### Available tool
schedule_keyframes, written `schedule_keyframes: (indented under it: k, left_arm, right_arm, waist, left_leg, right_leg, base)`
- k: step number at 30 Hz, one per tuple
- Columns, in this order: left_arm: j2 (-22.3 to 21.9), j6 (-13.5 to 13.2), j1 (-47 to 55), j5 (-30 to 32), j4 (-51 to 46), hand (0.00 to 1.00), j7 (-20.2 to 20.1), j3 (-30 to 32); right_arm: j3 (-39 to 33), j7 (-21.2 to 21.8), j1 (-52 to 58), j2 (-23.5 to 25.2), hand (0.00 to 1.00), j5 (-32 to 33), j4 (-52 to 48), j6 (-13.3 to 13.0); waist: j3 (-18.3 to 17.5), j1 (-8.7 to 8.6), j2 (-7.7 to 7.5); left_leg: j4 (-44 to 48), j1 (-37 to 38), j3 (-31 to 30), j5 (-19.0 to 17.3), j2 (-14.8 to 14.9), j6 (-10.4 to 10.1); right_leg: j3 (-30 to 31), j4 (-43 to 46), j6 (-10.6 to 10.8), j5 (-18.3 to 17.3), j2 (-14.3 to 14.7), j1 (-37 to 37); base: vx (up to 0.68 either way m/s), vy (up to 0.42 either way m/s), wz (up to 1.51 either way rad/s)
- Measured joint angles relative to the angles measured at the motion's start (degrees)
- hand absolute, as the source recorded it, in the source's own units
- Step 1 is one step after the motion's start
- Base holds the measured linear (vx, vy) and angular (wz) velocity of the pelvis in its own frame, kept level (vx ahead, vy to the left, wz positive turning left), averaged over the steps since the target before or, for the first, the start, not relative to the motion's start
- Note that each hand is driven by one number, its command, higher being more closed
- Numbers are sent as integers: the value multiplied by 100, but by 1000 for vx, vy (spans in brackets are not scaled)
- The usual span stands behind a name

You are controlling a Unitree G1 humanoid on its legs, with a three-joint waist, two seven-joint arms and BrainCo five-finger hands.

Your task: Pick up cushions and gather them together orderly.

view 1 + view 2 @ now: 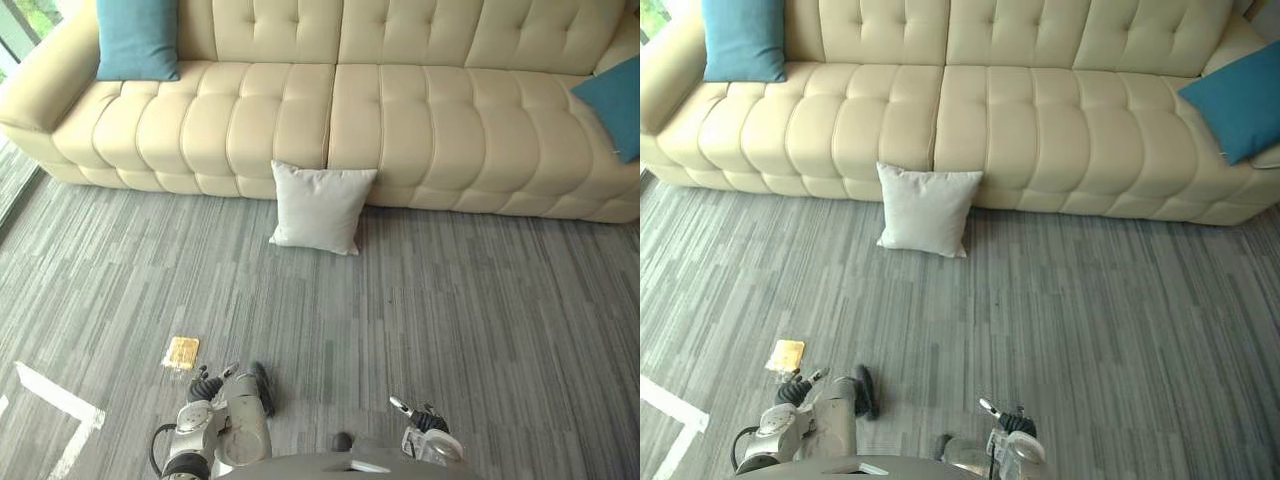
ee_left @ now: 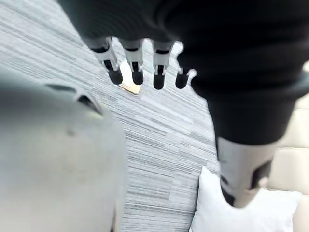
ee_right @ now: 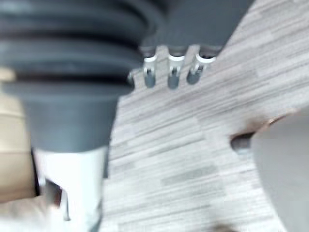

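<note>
Left hand [image 1: 207,384] and right hand [image 1: 422,416] loose-fingered, empty; white cushion [image 1: 318,207] well ahead of both, touching sofa [image 1: 440,130].

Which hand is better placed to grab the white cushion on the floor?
Left, marginally: the left hand sits farther forward than the right hand; both are open, and the white cushion lies roughly midway between them.

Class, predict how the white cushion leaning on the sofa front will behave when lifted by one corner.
The white cushion looks plump and soft-edged, so it is probably light and would sag, not stay stiff. It leans against the sofa, so a push would likely topple it flat.
</note>
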Motion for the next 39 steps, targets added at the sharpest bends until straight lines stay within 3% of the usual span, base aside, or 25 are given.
schedule_keyframes:
  k: [3,4,6,8,9,11,15,16,18,19,20,21,24,26,28,29,31,33,34,35,37,38,39]
  left_arm:
    - [299,40,-3,-25,204,0,-4,-65]
    - [324,47,-19,-25,265,0,-3,-88]
    - [423,136,-41,-24,473,0,0,-381]
    - [447,164,-33,-43,584,0,8,-497]
    - [438,168,-15,-58,616,0,10,-532]
    - [416,169,-27,-105,607,0,8,-498]
    - [350,173,99,-141,617,0,20,-290]
    - [304,173,97,-138,617,0,20,-221]
    - [261,170,75,-133,623,0,15,-232]
    - [239,169,70,-121,645,0,4,-234]
    - [151,172,27,-82,784,0,-11,-251]
    - [47,164,-4,-32,818,0,-48,-293]
    - [-77,151,-13,38,807,0,-121,-302]
    - [-118,151,-27,105,754,0,-145,-302]
    - [-222,154,-35,141,482,0,-162,-218]
    - [-252,154,-25,138,376,0,-161,-144]
    - [-270,155,-23,127,315,0,-158,-22]
    - [-273,156,5,75,142,0,-147,5]
    - [-270,154,-3,75,129,0,-146,5]
    - [-256,153,-14,76,74,0,-144,5]
    - [-244,149,-19,81,35,0,-140,-6]
    - [-256,141,-11,84,40,0,-134,-20]
    - [-324,141,10,82,65,0,-131,-40]
  right_arm:
    - [-26,13,55,220,0,-13,226,9]
    - [-69,18,58,236,0,-13,235,13]
    - [-110,54,43,216,0,-27,240,5]
    - [-102,73,40,177,0,-63,234,0]
    - [-101,127,48,158,0,-80,207,-1]
    - [-108,153,44,137,0,-103,171,-2]
    - [-123,167,-2,113,0,-91,106,-41]
    - [-123,168,-30,104,0,-92,106,-41]
    - [-134,168,-90,102,0,-90,101,-38]
    - [-156,171,-76,103,0,-78,97,-34]
    - [-190,170,-123,10,0,-109,69,-26]
    - [-250,168,-134,-49,0,-130,47,-27]
    - [-368,171,-127,-72,0,-126,-46,-2]
    - [-322,171,-121,-71,0,-122,-51,12]
    - [-243,170,-78,-105,0,-126,-52,24]
    - [-232,170,-76,-116,0,-125,-49,23]
    - [-231,167,-68,-123,0,-124,-37,24]
    - [-231,162,-38,-120,0,-119,-17,37]
    - [-231,160,-27,-120,0,-119,-19,45]
    - [-241,158,-19,-112,0,-118,-20,84]
    - [-240,154,42,-89,0,-121,-27,117]
    - [-240,154,79,-107,0,-122,-56,119]
    - [-236,153,107,-148,0,-124,-69,118]
  waist:
    - [-362,-53,-494]
    - [-377,-54,-518]
    - [-332,-183,-451]
    - [-318,-200,-417]
    - [-314,-212,-402]
    - [-307,-212,-386]
    - [-294,-320,-350]
    - [-304,-337,-321]
    - [-298,-361,-299]
    - [-280,-402,-272]
    - [-237,-387,-76]
    - [-241,-333,75]
    - [-249,-371,241]
    - [-232,-469,260]
    - [-209,-421,314]
    - [-207,-357,332]
    - [-195,-335,352]
    - [-163,-263,292]
    - [-152,-254,278]
    - [-136,-199,262]
    - [-92,-162,182]
    - [-111,-157,216]
    - [-174,-151,319]
  left_leg:
    - [426,101,326,-531,-318,276]
    - [474,191,339,-631,-366,332]
    - [311,737,322,-843,-524,443]
    - [155,1173,330,-940,-548,467]
    - [-105,1585,323,-992,-562,442]
    - [-384,1935,322,-1142,-565,370]
    - [-733,2599,305,-1375,-532,208]
    - [-843,2783,293,-1432,-490,109]
    - [-1071,3052,191,-1541,-455,-80]
    - [-1222,3239,50,-1610,-483,-193]
    - [-1485,3527,-278,-1631,-454,-199]
    - [-1511,3558,-488,-1486,-479,-194]
    - [-1434,3642,-556,-1286,-447,-238]
    - [-405,3336,-879,-1264,-220,-305]
    - [1970,2328,-1287,-1027,73,-858]
    - [2729,2052,-1265,-968,160,-959]
    - [3456,1609,-1039,-974,346,-900]
    - [3446,1163,-618,-1166,513,-532]
    - [3365,1094,-573,-1221,527,-458]
    - [3068,989,-443,-1339,553,-315]
    - [2122,912,-245,-1393,539,-295]
    - [1066,922,-172,-1100,546,-133]
    - [642,930,-243,-742,541,-409]
  right_leg:
    - [337,924,13,84,-472,-350]
    - [394,1337,31,163,-526,-497]
    - [530,2985,412,682,-630,-957]
    - [554,4197,552,740,-633,-1388]
    - [341,5015,490,738,-644,-1855]
    - [138,5320,323,662,-636,-2308]
    - [-409,4352,81,276,-434,-2914]
    - [-662,3553,27,285,-332,-3030]
    - [-888,1904,-4,721,-216,-3106]
    - [-906,1457,-78,1374,-222,-3028]
    - [-1047,1506,-223,1495,-74,-2817]
    - [-1074,1706,-289,1248,-47,-2861]
    - [-1255,2198,-509,713,-47,-2819]
    - [-1412,2120,-489,415,49,-2432]
    - [-1535,1774,-526,342,206,-1950]
    - [-1511,1699,-569,314,264,-1790]
    - [-1400,1526,-574,285,359,-1468]
    - [-1162,1260,-518,309,333,-1132]
    - [-1122,1205,-500,318,313,-1062]
    - [-1052,1131,-437,342,211,-931]
    - [-989,1148,-307,366,-50,-729]
    - [-915,1244,-49,280,-191,-656]
    - [-868,1311,156,173,-151,-680]
  base:
    - [552,380,-34]
    - [610,395,-4]
    - [440,267,13]
    - [326,118,5]
    - [288,60,-1]
    - [255,9,-7]
    - [250,-117,0]
    - [285,-200,14]
    - [420,-255,32]
    - [580,-283,49]
    - [580,-236,43]
    - [468,-159,29]
    - [403,-140,19]
    - [452,-186,44]
    - [394,-87,18]
    - [327,13,-33]
    - [262,60,-39]
    - [298,141,-46]
    - [272,187,-37]
    - [220,202,-23]
    - [277,313,-14]
    - [221,346,-3]
    - [198,335,-9]
